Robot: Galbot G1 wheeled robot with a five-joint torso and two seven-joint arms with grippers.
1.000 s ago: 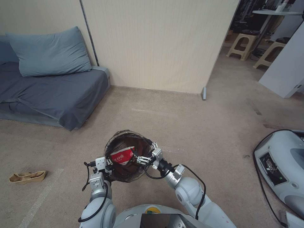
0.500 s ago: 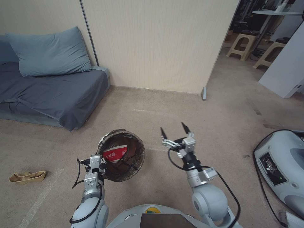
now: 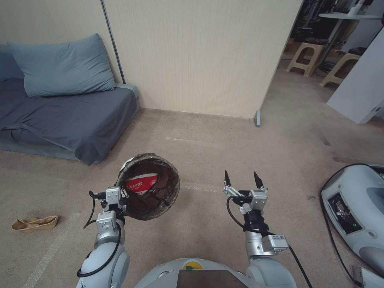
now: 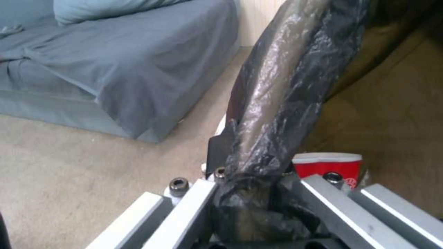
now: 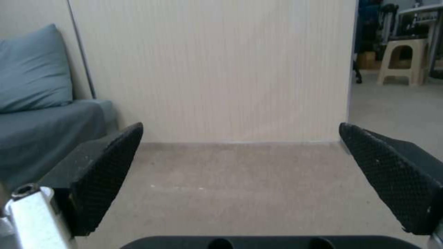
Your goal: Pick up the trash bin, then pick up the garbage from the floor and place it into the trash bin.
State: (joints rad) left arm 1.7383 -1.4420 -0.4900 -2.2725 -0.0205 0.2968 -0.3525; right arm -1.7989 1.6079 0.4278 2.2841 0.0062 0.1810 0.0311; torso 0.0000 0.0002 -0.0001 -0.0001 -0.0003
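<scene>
Nearest the robot, its left gripper (image 3: 117, 197) is clamped on the bag-covered rim of the trash bin (image 3: 149, 186), which it holds off the carpet, tipped so that the mouth faces up and toward the robot. The left wrist view shows the fingers (image 4: 323, 193) pinching the dark bag liner (image 4: 272, 103) where it folds over the rim. One red and white wrapper (image 3: 141, 184) lies inside the bin.

To the right, at about the same depth, the right gripper (image 3: 241, 181) hangs over bare carpet with its two black fingertips spread wide and nothing between them; the right wrist view looks straight through the gap to the wall.

By my judgement the first part is finished: the bin is lifted, and at least one piece of litter is in it. What is left, as far as I can see, is one tan folded paper piece (image 3: 33, 223) lying on the floor well to the left, near the grey sofa (image 3: 72, 120). I see no other litter on this stretch of carpet.

The count: one bin, one wrapper inside it, one tan piece on the floor, two grippers. Farther off stand one sofa with one blue pillow (image 3: 64, 66) against the cream wall (image 3: 200, 56), and two beige stools (image 3: 308, 54) through the opening at far right.
</scene>
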